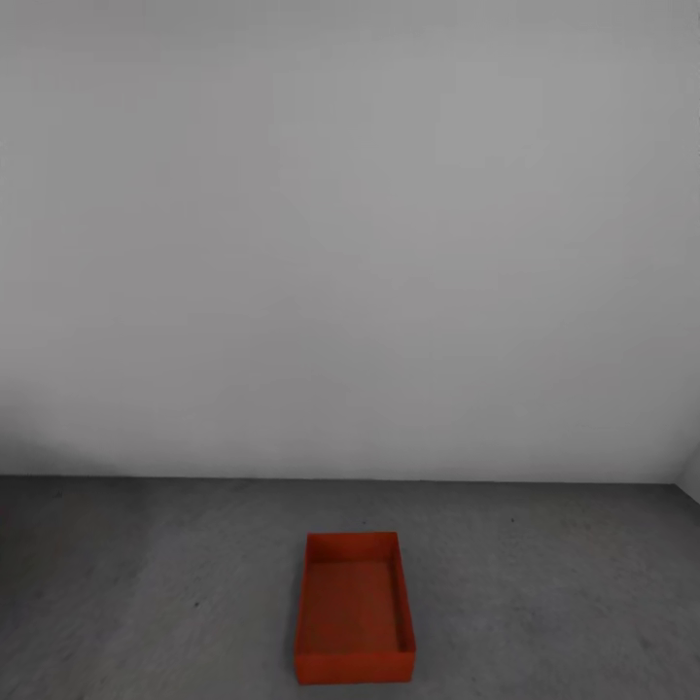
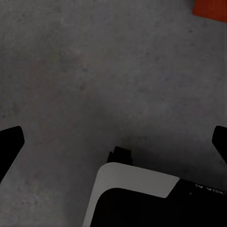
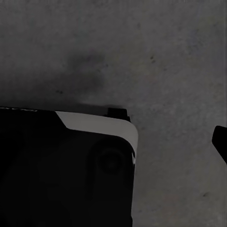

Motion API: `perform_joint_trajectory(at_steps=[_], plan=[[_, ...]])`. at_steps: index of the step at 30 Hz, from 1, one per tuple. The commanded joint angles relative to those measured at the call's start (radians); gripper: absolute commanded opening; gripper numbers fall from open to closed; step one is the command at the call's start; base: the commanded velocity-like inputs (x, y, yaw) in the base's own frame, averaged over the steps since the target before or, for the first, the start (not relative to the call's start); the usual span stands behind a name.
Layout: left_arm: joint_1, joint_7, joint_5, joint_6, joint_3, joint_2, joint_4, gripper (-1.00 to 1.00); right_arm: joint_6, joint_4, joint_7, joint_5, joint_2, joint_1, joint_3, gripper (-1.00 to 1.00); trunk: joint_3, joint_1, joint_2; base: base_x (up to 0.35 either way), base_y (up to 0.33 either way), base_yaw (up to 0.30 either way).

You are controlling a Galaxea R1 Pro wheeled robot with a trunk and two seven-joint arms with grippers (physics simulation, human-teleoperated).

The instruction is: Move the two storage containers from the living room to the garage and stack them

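Note:
One orange-red storage container (image 1: 355, 608) stands open-topped and empty on the dark grey concrete floor (image 1: 146, 583) of the garage, a little way out from the plain grey-white wall (image 1: 350, 243). A corner of this container (image 2: 210, 8) shows in the left wrist view. My left gripper (image 2: 116, 142) hangs over bare floor, open, its dark fingertips (image 2: 12, 139) far apart with nothing between them. My right gripper (image 3: 116, 142) also points at the floor; one dark fingertip (image 3: 220, 142) shows at the far side, set wide, and nothing is held.
My own black-and-white base (image 2: 137, 198) sits under both wrists, also seen as the base (image 3: 61, 165) in the right wrist view. A second wall meets the first at the far right corner (image 1: 688, 481). Bare concrete lies on both sides of the container.

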Motion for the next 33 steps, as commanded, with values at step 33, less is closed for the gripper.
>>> perform_joint_trajectory(at_steps=[33], plan=[[-0.001,0.002,0.007,-0.003,-0.004,0.0,-0.002,1.0,-0.006,0.003,-0.003,-0.013,0.0,-0.001,0.008,1.0,0.052,0.0,-0.001,0.0,0.0,0.0]])
